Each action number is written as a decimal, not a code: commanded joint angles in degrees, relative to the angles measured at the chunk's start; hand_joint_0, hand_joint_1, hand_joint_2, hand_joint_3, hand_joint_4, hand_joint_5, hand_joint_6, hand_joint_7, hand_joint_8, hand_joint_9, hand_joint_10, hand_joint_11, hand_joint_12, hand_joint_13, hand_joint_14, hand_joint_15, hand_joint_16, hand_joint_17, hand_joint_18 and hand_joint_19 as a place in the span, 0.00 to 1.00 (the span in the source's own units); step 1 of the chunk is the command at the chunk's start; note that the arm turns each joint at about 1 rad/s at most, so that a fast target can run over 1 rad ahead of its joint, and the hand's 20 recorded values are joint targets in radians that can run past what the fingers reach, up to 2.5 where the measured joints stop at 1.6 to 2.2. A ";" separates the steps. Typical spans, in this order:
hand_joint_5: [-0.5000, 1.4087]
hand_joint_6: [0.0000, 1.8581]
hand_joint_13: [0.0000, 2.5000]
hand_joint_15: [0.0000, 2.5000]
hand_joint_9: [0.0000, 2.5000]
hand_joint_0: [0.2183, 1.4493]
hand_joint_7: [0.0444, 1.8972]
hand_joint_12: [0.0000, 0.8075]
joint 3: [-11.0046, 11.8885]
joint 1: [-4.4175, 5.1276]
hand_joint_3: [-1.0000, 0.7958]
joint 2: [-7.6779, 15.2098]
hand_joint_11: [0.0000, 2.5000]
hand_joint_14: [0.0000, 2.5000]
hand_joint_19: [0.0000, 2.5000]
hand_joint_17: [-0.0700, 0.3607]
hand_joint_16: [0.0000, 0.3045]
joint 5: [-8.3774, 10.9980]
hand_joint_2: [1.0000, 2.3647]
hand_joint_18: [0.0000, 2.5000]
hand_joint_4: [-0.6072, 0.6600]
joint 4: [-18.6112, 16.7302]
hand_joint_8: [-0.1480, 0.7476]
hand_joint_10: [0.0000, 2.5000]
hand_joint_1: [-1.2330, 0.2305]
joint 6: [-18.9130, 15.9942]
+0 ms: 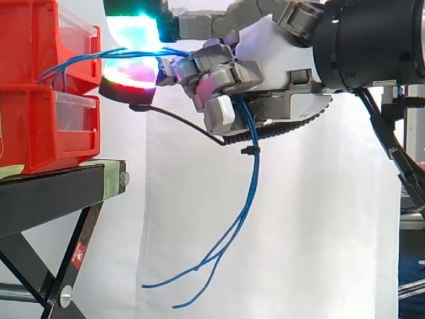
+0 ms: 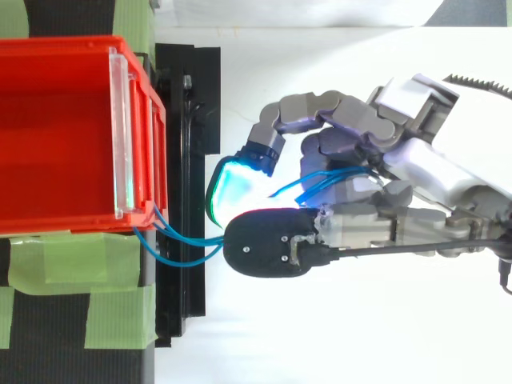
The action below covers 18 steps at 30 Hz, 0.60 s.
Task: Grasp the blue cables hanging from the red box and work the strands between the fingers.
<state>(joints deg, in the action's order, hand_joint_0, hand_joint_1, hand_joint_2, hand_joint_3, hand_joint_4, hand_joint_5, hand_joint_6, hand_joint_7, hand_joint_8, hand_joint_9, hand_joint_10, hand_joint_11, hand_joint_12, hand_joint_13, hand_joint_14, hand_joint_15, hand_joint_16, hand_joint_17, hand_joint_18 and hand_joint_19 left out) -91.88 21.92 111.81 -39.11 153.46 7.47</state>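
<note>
The grasp looks made. At centre frame the hand [image 1: 229, 73] has its fingers curled round the thin, glossy blue cables [image 1: 253, 186]. They run from the hard plastic red box [image 1: 26, 40] at upper left, then dangle limply below. The next move likely calls for gently rolling the strands between the pads.

- red bins [image 1: 33, 126]: two, stacked one on the other
- clear front panels [image 1: 74, 109]: two, one on each bin
- blue cables [image 1: 249, 193]: one bunch; two loose ends at the bottom; the number of strands cannot be told where they run together
- hand [image 1: 279, 60]: one
- black stand [image 1: 53, 193]: one
- white curtain [image 1: 312, 232]: one
- green tape [image 2: 72, 264]: overlapping strips, number unclear
</note>
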 commanded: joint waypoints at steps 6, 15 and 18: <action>0.18 0.45 0.51 0.70 0.20 0.62 0.55 0.81 -0.06 -0.03 0.66 -0.01 1.00 1.00 0.29 0.54 0.24 0.00 0.01 0.71 0.70 0.00 0.84 1.00 0.39 0.00; 0.21 0.31 0.49 0.67 0.14 0.55 0.58 0.82 0.03 -0.03 0.66 -0.01 1.00 1.00 0.19 0.60 0.27 0.17 0.00 0.68 0.73 -0.18 0.85 1.00 0.39 0.00; 0.21 0.26 0.48 0.67 0.13 0.58 0.59 0.82 -0.06 -0.03 0.70 -0.01 1.00 1.00 0.21 0.58 0.26 0.17 0.00 0.66 0.72 -0.18 0.83 1.00 0.39 0.00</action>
<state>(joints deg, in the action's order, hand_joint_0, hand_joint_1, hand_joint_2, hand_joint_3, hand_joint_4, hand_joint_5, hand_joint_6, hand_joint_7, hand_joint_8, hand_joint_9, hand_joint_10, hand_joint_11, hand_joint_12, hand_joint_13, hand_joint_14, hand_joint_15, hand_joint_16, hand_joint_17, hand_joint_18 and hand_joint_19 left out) -91.90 21.90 111.80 -38.98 153.30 7.47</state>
